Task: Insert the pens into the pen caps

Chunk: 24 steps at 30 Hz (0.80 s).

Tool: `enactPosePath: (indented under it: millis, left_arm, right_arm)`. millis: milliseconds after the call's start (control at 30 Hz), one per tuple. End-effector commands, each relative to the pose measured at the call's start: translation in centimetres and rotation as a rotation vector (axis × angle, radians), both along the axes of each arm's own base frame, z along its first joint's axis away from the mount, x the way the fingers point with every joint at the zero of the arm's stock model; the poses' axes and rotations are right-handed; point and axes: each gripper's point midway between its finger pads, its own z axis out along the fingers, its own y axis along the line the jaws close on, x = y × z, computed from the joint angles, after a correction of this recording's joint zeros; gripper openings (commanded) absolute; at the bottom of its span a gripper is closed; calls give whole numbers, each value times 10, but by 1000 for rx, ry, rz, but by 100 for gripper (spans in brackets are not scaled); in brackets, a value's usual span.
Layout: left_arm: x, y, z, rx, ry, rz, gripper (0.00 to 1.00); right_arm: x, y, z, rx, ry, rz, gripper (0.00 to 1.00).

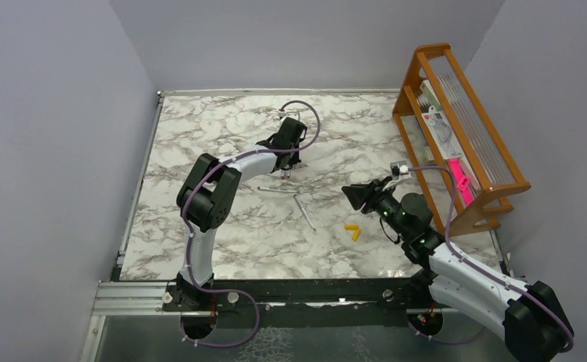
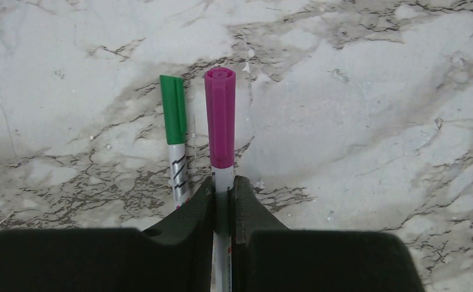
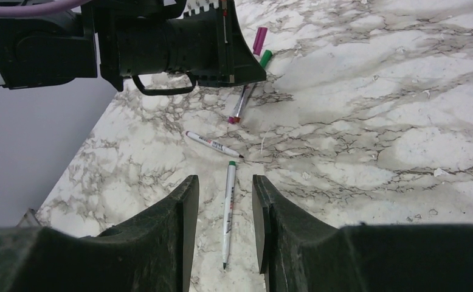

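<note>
The left gripper [image 2: 223,182] is clamped tight on the white barrel of a pen [image 2: 222,173], just behind its magenta cap [image 2: 220,115]. The cap sits on the pen's end and points away from the fingers over the marble table [image 2: 355,121]. Close alongside on the left, a second pen [image 2: 179,173] lies flat with a green cap [image 2: 174,109] on it.

The right gripper [image 3: 225,181] has its jaws partly apart and holds nothing. Below it a bare pen [image 3: 228,207] lies lengthwise on the table, in line with the gap between the fingers. Just beyond that one, another bare pen [image 3: 213,144] lies at a slant, its tip near the other's back end. Two yellow-orange caps [image 1: 352,231] lie together on the table, near the right gripper and towards the arm bases.
</note>
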Motion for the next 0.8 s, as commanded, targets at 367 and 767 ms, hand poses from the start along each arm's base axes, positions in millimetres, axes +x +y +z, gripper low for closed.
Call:
enactPosePath:
  millis: [367,767]
  left_arm:
    - [7,7,-6,-21,9,17,24]
    - [-6,-3,54,-179,-137,-53,27]
  right_arm:
    - [-3,2,-35,-91,84,25,38]
    - [-6,43,-86,-230,244,226,45]
